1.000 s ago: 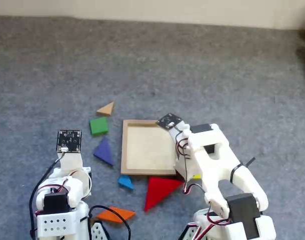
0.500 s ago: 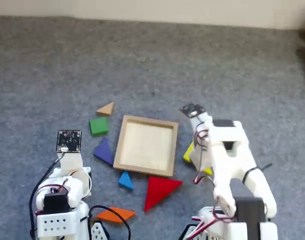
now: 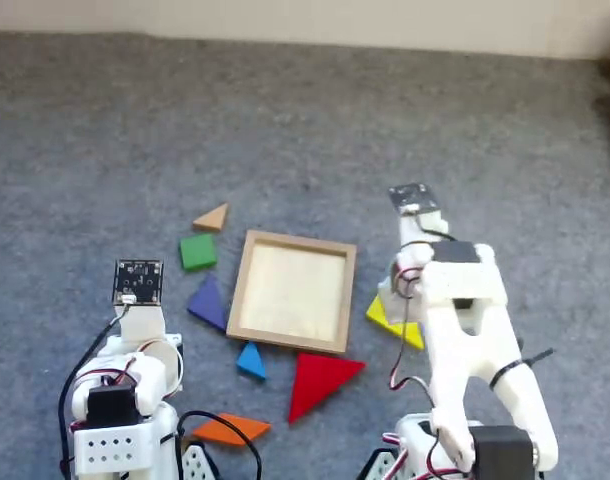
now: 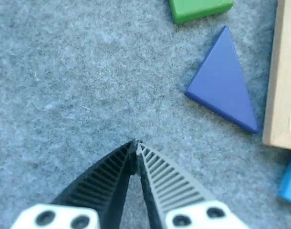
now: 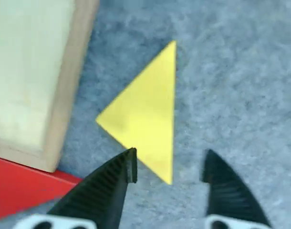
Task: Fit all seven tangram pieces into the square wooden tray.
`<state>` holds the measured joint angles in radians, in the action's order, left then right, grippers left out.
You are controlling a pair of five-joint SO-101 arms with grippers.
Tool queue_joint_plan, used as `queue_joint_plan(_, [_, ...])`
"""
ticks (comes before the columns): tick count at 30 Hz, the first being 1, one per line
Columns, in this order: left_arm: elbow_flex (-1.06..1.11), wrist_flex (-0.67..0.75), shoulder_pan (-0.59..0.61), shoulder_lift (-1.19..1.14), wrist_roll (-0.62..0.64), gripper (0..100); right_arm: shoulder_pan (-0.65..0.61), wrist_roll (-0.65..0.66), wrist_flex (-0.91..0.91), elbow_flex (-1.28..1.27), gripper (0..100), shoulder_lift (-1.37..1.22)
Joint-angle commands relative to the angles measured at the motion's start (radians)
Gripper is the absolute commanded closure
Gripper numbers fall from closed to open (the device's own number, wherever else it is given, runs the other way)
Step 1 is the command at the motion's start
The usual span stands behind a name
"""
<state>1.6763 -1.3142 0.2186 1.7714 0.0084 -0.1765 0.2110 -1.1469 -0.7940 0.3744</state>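
Just then, I had both arms stooped low.
Right gripper [image 5: 169, 167] hung spread over the yellow triangle [image 5: 145, 114] beside the tray [image 5: 71, 81]; left gripper [image 4: 136, 144] sat pinched together.

Wooden tray [image 3: 236, 290] is boxed in on three sides.
- Left: green square [image 3: 197, 251] and dark blue triangle [image 3: 208, 302], with tan triangle [image 3: 213, 217] off the far-left corner.
- Near: small blue triangle [image 3: 250, 362] and red triangle [image 3: 320, 381] just beside the rim.
- Right: yellow triangle [image 3: 383, 315], partly under the right arm [image 3: 465, 340].
- Far: bare carpet [image 3: 305, 140], the widest way in.
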Motion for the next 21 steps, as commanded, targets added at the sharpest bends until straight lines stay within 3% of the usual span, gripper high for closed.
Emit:
queue_joint_plan(1, [0.019, -0.006, 0.016, 0.05, -0.003, 99, -0.097, -0.117, -0.004, 0.054, 61.7, 0.048])
queue_joint_plan(6, [0.019, -0.006, 0.016, 0.05, -0.003, 99, -0.177, -0.161, 0.013, 0.054, 62.4, 0.047])
queue_joint_plan(12, [0.019, -0.006, 0.016, 0.05, -0.003, 99, -0.177, -0.163, 0.148, 0.027, 62.6, 0.041])
queue_joint_plan(21, [0.019, -0.006, 0.016, 0.05, -0.003, 99, -0.177, -0.163, 0.16, 0.05, 63.9, -0.194])
